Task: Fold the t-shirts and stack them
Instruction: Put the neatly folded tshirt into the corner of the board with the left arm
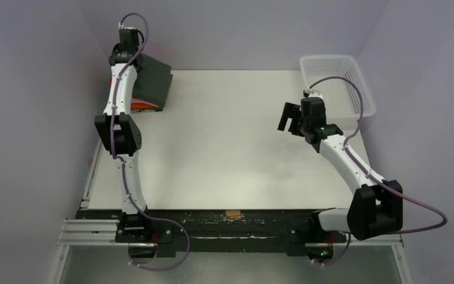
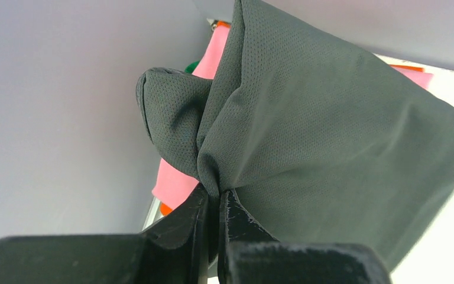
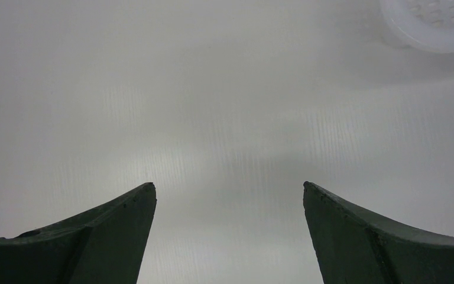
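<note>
While the left gripper [image 2: 213,204] is pinched tight on a bunched edge of the grey shirt [image 2: 331,130], the cloth hangs right off its tips. The pink shirt [image 2: 174,183] and a sliver of the orange shirt [image 2: 165,209] lie just beyond and below it. Looks like the stacking step to me. The next move would be lowering the grey one squarely onto that pile and letting go without dragging it crooked. The right gripper [image 3: 229,195] hovers wide open, holding nothing, with the basket [image 3: 431,23] ahead to its right. White table [image 1: 230,148], plain pale walls [image 1: 242,29] all round.
</note>
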Robot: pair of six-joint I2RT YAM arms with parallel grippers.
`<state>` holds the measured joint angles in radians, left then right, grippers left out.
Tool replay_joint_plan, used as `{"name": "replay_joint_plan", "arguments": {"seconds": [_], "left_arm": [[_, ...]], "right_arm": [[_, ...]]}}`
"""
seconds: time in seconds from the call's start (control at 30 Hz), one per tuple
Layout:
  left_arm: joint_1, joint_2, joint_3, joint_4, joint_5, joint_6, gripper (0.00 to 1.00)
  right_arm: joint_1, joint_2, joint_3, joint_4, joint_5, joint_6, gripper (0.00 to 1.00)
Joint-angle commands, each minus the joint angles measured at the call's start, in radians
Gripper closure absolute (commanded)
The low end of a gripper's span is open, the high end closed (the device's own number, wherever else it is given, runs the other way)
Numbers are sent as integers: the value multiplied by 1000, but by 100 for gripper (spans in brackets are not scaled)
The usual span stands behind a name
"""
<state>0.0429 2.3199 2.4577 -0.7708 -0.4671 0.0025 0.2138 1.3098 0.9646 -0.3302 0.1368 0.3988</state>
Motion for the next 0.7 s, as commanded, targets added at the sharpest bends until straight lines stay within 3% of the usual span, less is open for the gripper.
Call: {"name": "replay_joint_plan", "arguments": {"seconds": [0.0, 0.2, 0.5, 0.63, 0.67], "left_arm": [[53, 44, 49, 33, 61, -86, 100], [111, 55, 23, 42, 96, -125, 100], [144, 97, 17, 94, 45, -47, 100], [158, 113, 34, 110, 12, -19, 92], [159, 113, 34, 120, -3, -8, 79]], "right_arm": [[-2, 12, 52, 3, 12, -9, 7], [-2, 59, 82, -12, 17, -9, 7], [-3, 113, 116, -38, 29, -12, 7], [-2, 140, 133, -47, 29, -15, 7], [-3, 149, 136, -50, 30, -14, 7]]}}
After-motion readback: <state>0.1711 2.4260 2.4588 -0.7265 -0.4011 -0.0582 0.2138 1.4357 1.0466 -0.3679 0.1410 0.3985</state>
